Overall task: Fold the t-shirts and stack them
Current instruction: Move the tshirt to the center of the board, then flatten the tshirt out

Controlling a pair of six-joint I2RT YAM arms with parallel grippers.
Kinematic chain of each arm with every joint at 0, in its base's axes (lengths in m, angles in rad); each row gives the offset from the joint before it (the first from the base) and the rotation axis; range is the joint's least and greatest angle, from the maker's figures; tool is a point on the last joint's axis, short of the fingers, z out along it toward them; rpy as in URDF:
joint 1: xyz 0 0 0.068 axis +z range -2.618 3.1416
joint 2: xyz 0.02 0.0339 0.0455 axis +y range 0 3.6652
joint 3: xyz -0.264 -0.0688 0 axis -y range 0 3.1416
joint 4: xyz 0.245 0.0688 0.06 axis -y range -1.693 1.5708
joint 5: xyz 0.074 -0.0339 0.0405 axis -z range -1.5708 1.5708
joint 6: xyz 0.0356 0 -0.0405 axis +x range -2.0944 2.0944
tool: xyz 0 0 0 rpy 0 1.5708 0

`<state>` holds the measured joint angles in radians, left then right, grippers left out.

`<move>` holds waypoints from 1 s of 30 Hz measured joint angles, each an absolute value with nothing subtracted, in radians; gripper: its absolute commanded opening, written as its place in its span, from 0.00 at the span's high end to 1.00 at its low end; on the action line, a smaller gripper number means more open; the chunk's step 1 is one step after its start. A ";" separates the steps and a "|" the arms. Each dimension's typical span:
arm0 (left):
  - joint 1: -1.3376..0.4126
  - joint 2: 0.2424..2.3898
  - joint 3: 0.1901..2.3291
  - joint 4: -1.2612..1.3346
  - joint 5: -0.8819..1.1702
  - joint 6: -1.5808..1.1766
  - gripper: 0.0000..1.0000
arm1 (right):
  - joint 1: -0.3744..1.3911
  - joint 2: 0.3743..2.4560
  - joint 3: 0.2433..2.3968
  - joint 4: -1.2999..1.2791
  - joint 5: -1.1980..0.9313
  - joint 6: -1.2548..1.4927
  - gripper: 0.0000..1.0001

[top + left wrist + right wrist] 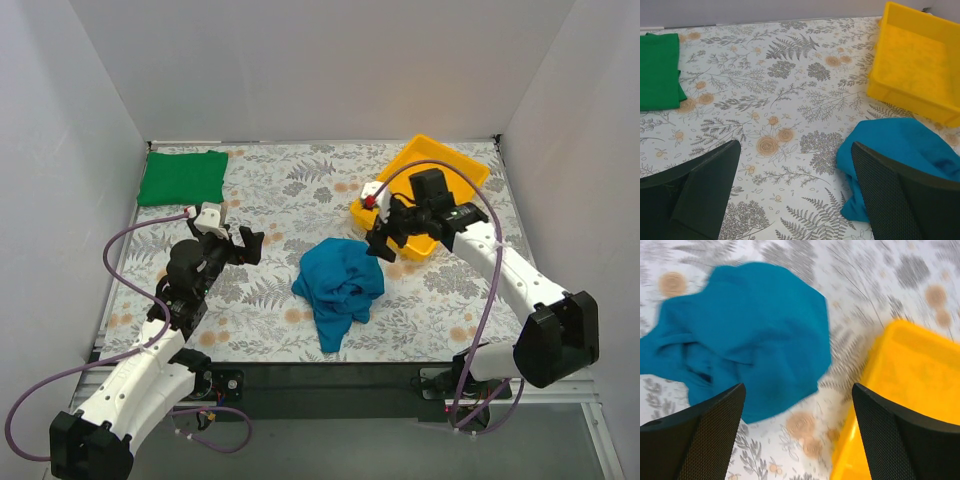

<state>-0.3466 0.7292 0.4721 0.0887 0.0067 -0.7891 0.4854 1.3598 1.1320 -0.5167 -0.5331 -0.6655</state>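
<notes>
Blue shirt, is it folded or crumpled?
Crumpled: the blue shirt lies in a bunched, wrinkled heap with uneven edges, while the green shirt sits as a flat, neat rectangle at the far left.

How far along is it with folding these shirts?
About halfway. The green t-shirt lies folded in the far left corner. The teal t-shirt is a crumpled heap in the middle; the left gripper and right gripper are open on either side of it, holding nothing. Left: fold the teal one and stack the two.
</notes>
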 measured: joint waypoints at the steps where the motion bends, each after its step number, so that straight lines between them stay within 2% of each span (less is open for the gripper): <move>1: -0.347 0.728 0.472 0.089 0.008 -0.789 0.07 | 0.439 1.350 1.110 -0.504 -0.520 -0.648 0.07; 6: -0.347 0.725 0.472 0.089 0.027 -0.789 0.07 | 0.213 1.276 0.987 -0.423 -0.462 -0.545 0.08; 13: -0.347 0.721 0.472 0.089 0.044 -0.789 0.07 | 0.215 1.333 0.931 -0.377 -0.362 -0.365 0.12; 22: -0.347 0.718 0.472 0.089 0.047 -0.789 0.07 | 0.200 1.658 1.217 -0.386 -0.326 -0.100 0.22; 26: -0.347 0.720 0.472 0.089 0.046 -0.788 0.08 | 0.208 1.787 1.373 -0.403 -0.381 -0.079 0.23; 30: -0.347 0.733 0.472 0.089 0.046 -0.785 0.07 | 0.249 1.848 1.411 -0.450 -0.427 -0.148 0.21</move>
<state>-0.3466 0.7334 0.4721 0.0895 0.0463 -0.7849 0.2485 1.8484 1.4109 -0.4503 -0.4274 -0.1478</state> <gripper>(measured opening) 0.924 0.782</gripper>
